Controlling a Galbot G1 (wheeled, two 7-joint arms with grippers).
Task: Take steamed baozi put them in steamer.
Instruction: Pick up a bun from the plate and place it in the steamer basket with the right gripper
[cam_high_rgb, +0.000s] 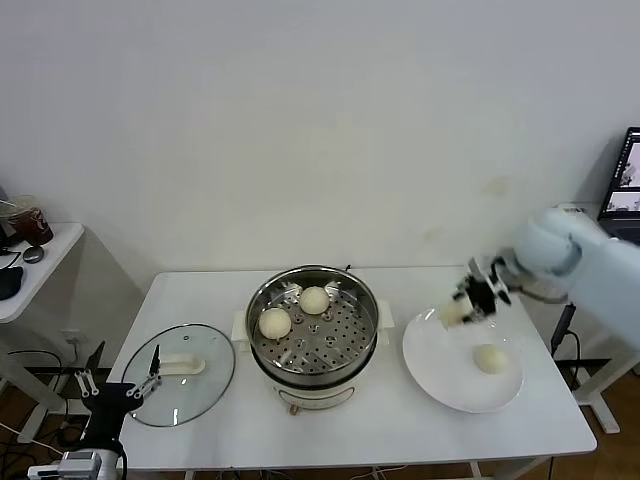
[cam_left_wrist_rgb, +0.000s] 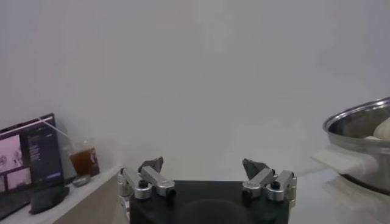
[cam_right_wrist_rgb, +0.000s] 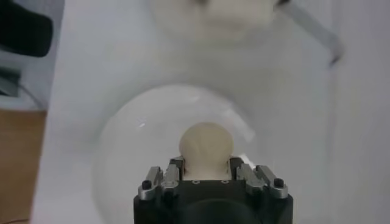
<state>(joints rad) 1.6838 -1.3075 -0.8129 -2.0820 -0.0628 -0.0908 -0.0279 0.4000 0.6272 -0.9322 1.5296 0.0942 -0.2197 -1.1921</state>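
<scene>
Two baozi (cam_high_rgb: 275, 322) steamed — one plated (cam_high_rgb: 489, 358).

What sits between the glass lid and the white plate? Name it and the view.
The steamer, holding two baozi, stands between the glass lid and the white plate on the table, seen in the head view.
</scene>
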